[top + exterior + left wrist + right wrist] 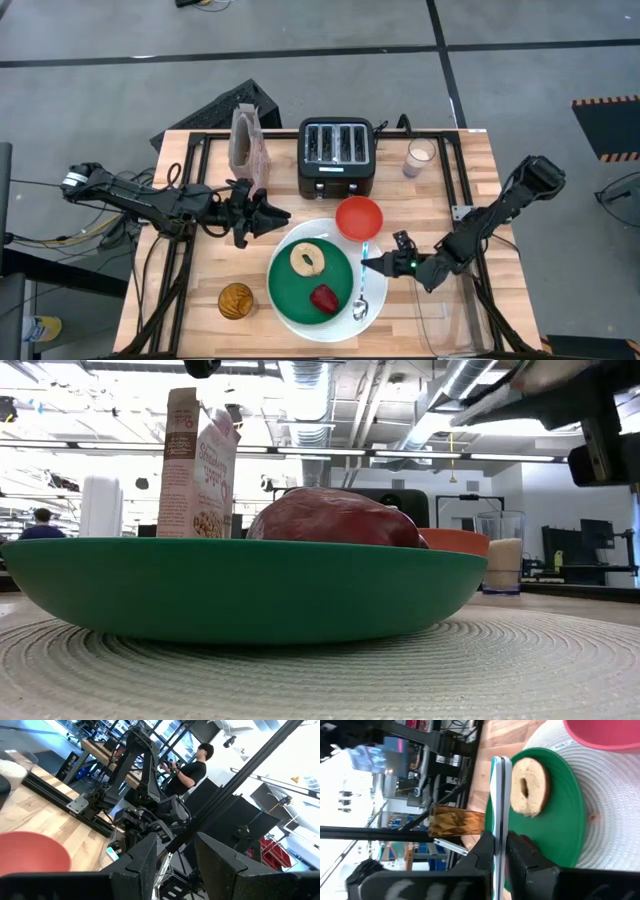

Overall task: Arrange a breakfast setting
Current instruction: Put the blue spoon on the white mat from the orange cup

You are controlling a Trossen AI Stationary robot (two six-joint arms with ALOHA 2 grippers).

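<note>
The large white round plate [291, 318] sits at the front edge of the wooden desk [200, 270], near the middle. The smaller green round plate [310, 280] rests on it, carrying the tan bagel half [307, 260] and the small dark-red fruit [324, 298], which lie apart. The small red-orange bowl [359, 217] stands just behind the white plate's rim, in front of the black four-slot toaster [337, 156]. The pinkish cereal box [248, 145] stands upright toward the desk's rear left. An amber faceted glass [236, 300] stands just beside the white plate, near the front left corner; a clear glass of pale liquid [420, 156] stands just beside the toaster, toward the rear right.

The right gripper [368, 264] is low over the white plate's right rim, fingers narrowed on the blue handle of the metal spoon [362, 290]; the spoon's bowl lies on the white plate beside the green one. The left gripper [283, 217] hovers behind the plates, fingers parted, gripping nothing.
</note>
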